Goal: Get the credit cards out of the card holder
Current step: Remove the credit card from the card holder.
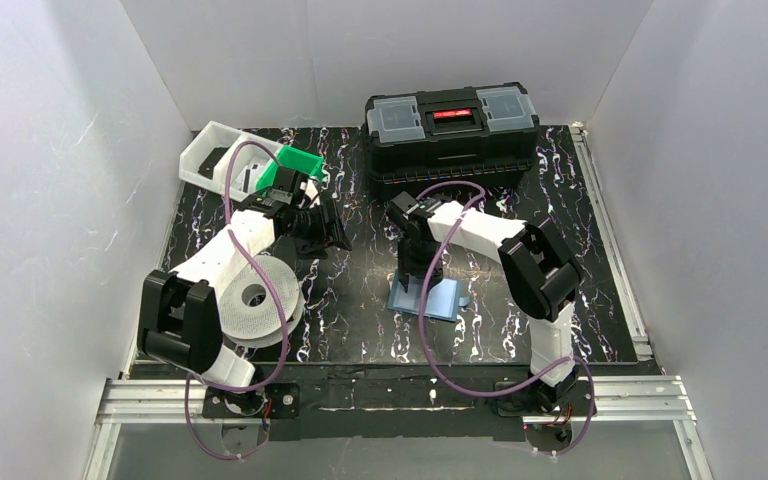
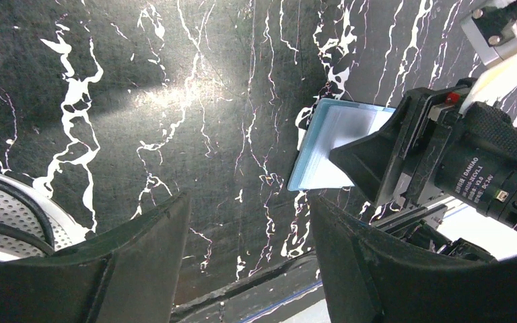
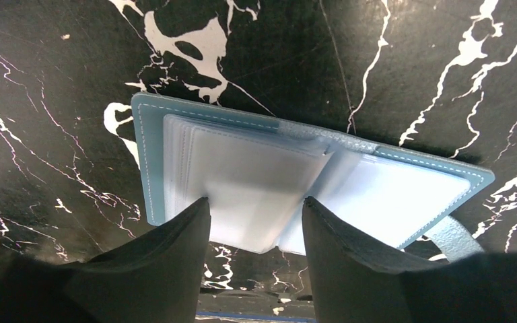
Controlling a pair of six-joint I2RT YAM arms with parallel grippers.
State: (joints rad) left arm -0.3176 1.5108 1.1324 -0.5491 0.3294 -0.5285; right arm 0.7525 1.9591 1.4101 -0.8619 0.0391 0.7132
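Observation:
The blue card holder [image 1: 430,299] lies open on the black marbled mat, its frosted clear sleeves [image 3: 242,175] facing up. The credit cards are hidden; no card shows through the sleeves. My right gripper [image 1: 421,281] points straight down onto the holder [image 3: 145,161]. Its jaws [image 3: 256,200] stand apart with both fingertips resting on the top sleeve, and nothing is clamped between them. My left gripper [image 1: 337,236] hangs open over bare mat to the left, empty [image 2: 249,202]. In the left wrist view the holder [image 2: 330,151] shows partly behind the right gripper's fingers.
A large black toolbox [image 1: 452,125] stands at the back of the mat. A green bin [image 1: 298,165] and a white bin [image 1: 212,155] sit at the back left. A white perforated spool [image 1: 256,296] lies under the left arm.

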